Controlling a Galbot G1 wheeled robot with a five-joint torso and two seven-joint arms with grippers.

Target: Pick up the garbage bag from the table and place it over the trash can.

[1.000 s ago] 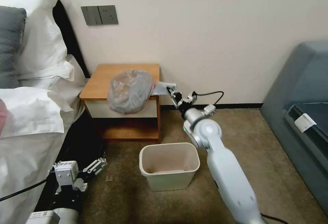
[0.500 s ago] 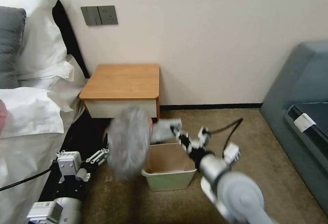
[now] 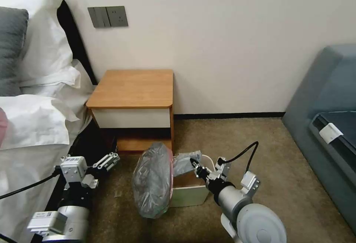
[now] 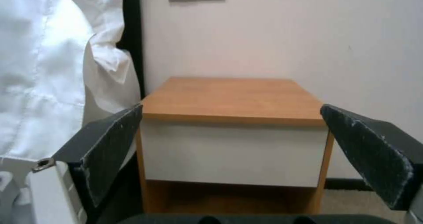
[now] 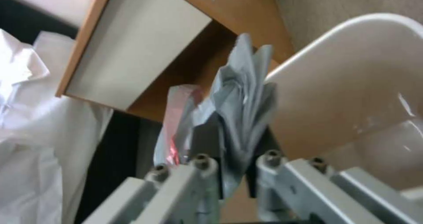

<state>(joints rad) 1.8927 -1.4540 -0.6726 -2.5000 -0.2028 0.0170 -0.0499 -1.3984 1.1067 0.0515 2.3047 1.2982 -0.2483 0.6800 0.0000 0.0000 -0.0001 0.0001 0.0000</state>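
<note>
The garbage bag (image 3: 152,180), grey and crinkled, hangs puffed out in front of the left side of the trash can (image 3: 190,195), reaching down to the carpet. My right gripper (image 3: 193,163) is shut on its bunched edge above the bin's opening. In the right wrist view the bunched plastic of the garbage bag (image 5: 243,95) sits pinched in my right gripper (image 5: 233,151), beside the cream rim of the trash can (image 5: 352,68). The table (image 3: 133,87) has a bare top. My left gripper (image 3: 108,161) hovers open low by the bed, facing the table (image 4: 233,98).
A bed with white pillows (image 3: 37,117) runs along the left, close to my left arm. A grey-blue sofa (image 3: 326,117) stands at the right. Open carpet (image 3: 282,168) lies between bin and sofa. The wall (image 3: 222,42) is behind the nightstand.
The bag has come off the tabletop: my right gripper pulled it down and toward me, to the bin. My left gripper has shifted slightly upward.
</note>
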